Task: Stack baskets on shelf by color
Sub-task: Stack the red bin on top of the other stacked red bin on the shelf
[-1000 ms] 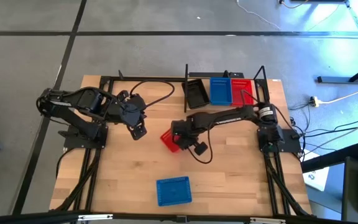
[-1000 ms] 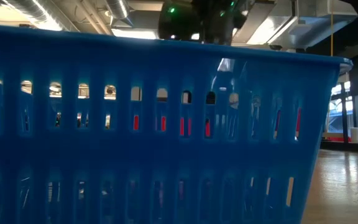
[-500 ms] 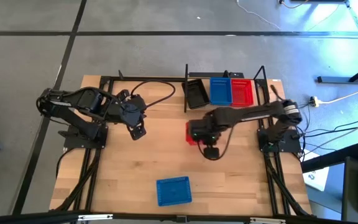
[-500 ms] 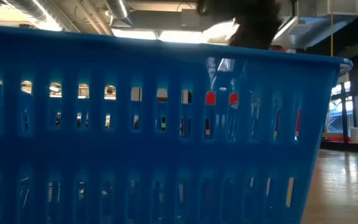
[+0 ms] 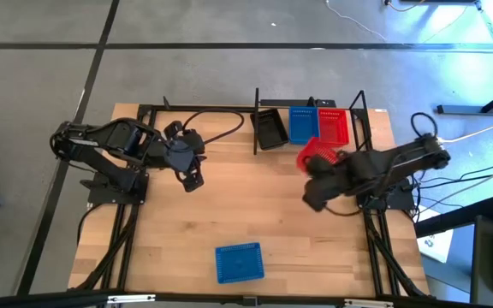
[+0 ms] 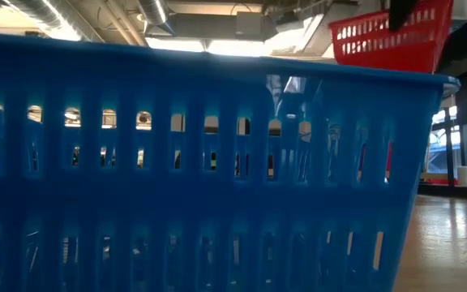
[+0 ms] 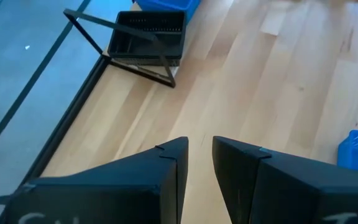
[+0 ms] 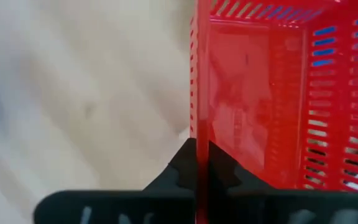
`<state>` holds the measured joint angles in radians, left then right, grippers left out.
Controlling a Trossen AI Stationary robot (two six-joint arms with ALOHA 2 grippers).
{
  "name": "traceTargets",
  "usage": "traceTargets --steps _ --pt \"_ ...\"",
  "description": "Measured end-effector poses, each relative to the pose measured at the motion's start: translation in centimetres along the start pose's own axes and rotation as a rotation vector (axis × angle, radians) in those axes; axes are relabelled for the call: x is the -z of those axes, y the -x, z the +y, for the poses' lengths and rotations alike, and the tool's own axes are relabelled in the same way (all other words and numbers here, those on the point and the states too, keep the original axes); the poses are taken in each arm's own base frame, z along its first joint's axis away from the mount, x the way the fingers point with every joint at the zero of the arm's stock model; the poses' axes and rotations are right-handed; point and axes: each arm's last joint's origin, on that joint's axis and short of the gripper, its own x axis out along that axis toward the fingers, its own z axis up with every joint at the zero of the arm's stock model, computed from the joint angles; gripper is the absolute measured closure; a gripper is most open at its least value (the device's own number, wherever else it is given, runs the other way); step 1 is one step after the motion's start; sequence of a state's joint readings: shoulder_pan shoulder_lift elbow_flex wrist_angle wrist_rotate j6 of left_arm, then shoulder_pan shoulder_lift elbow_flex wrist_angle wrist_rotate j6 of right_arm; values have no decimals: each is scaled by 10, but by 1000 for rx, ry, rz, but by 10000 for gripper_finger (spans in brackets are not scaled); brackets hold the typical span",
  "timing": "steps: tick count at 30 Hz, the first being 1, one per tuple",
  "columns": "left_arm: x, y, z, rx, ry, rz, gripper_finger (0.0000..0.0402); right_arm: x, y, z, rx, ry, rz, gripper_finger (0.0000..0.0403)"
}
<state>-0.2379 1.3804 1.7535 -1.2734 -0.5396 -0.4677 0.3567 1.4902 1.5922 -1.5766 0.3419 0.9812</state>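
High view: no legible brand, label or writing is seen on any item. The table (image 5: pixel 178 222) carries the shelf (image 5: pixel 268 109) at its far edge, where a black basket (image 5: pixel 271 128), a blue basket (image 5: pixel 302 125) and a red basket (image 5: pixel 334 125) are placed side by side. A second blue basket (image 5: pixel 239 262) lies near the front edge. A raised red basket (image 5: pixel 317 157), just before the shelf, is held by its wall between the closed jaws of the right gripper (image 8: pixel 202 163). The left gripper (image 7: pixel 199 157) is held over bare table, jaws slightly parted and empty.

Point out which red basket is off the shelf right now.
The red basket pinched by its wall in the right pincer, raised just in front of the shelf. The other red basket sits on the shelf.
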Motion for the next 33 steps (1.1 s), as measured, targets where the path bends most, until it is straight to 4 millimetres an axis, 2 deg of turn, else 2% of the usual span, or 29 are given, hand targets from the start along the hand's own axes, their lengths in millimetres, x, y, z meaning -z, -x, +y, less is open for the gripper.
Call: traceTargets --steps 5,9,15,22,26,30,33 --pt "-1 0 -1 5 -27 -10 336 0 17 -25 53 -262 -248 403" --pt "-3 -1 0 5 -17 -18 336 -2 17 -46 95 -408 -349 403" --pt "-10 -4 4 4 24 -65 336 4 -4 -85 204 -534 -345 403" --pt "-24 -6 6 10 -82 -166 336 22 -22 -133 252 -748 -355 403" --pt "-33 -12 11 -11 -83 -209 336 21 -27 -142 177 -798 -404 403" --pt "-36 -15 19 -38 -70 -217 336 9 -31 -143 112 -779 -450 403" --pt "-37 -17 23 -50 -57 -214 336 1 -37 -148 127 -787 -449 403"
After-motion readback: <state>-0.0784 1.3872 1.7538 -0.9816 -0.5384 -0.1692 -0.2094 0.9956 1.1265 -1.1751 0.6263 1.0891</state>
